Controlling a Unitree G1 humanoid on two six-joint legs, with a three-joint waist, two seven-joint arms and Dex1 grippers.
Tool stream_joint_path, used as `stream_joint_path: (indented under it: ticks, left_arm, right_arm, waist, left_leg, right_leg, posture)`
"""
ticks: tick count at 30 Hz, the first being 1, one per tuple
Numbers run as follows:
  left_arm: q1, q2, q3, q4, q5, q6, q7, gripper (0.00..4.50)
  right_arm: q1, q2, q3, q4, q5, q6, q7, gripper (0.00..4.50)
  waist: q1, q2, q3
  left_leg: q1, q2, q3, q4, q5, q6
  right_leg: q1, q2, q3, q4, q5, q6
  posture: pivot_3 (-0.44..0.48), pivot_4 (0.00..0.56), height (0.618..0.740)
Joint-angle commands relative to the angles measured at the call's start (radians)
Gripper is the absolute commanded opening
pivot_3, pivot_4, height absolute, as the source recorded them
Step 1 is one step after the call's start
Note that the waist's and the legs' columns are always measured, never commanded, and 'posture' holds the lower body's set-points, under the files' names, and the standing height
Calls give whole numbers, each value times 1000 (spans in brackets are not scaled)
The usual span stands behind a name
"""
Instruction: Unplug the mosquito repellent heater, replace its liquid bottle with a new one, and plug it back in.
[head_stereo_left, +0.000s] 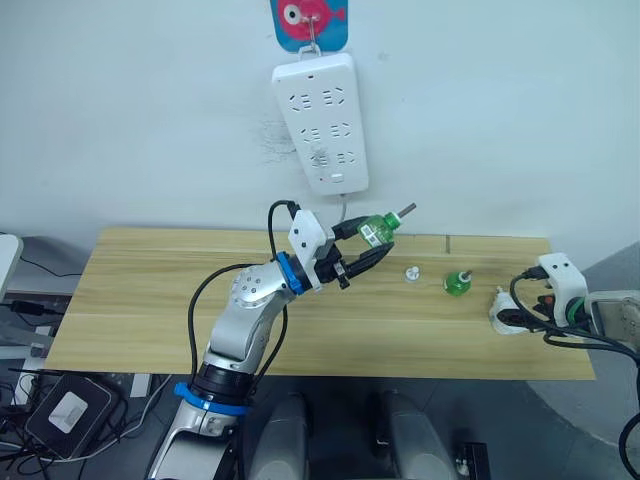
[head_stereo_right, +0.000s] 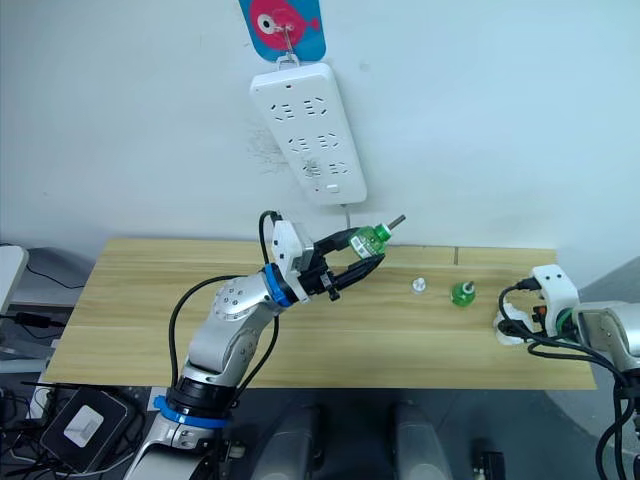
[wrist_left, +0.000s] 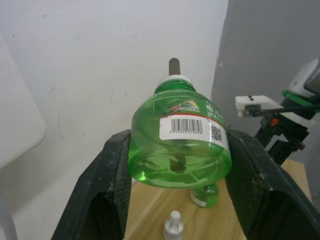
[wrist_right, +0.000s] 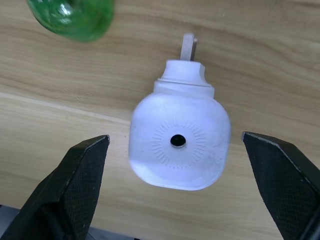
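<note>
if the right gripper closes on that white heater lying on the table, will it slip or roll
The heater looks smooth, rounded plastic, so the open jaws of the right gripper might slide off its domed sides. Lying on the table, it would probably rock rather than roll far; its plug end sticks out. Likely light.

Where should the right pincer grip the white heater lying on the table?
Grip the mosquito repellent heater across its rounded body, coming straight down from above: its vented face points up, and the open right pincer already straddles both sides.
</note>
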Motion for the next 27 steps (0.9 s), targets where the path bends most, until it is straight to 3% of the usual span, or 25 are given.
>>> stream_joint_path:
  ticks: [1,20,23,25,27]
  left_arm:
    - [-1,0,-3,-53,-16,-7,3,2263]
    - [5,11,-8,-64,-12,-6,3,2263]
    - [3,12,-8,-65,-10,-4,3,2263]
    - [1,13,-10,-64,-7,-6,3,2263]
    - [0,12,-14,-67,-6,-6,4,2263]
  right_arm:
    - [-22,11,-3,30,-42,-20,21,4453]
    - [-80,62,35,173,-174,-86,124,4453]
    - [-81,69,25,178,-179,-86,133,3833]
    - [-79,71,21,176,-182,-85,137,3142]
    - [-75,70,16,166,-184,-81,142,2951]
  waist:
    - [0,0,0]
    - [4,0,0]
    - [4,0,0]
    - [4,0,0]
    - [5,0,0]
  left_leg:
    - [0,0,0,0,0,0]
    - [0,0,0,0,0,0]
    - [0,0,0,0,0,0]
    - [0,0,0,0,0,0]
    - [0,0,0,0,0,0]
  right_leg:
    - [0,0,0,0,0,0]
    - [0,0,0,0,0,0]
    - [0,0,0,0,0,0]
    - [0,0,0,0,0,0]
    - [0,0,0,0,0,0]
  posture:
    - [46,298,740]
    - [55,307,740]
    - [55,307,740]
    - [54,306,740]
    - [51,304,740]
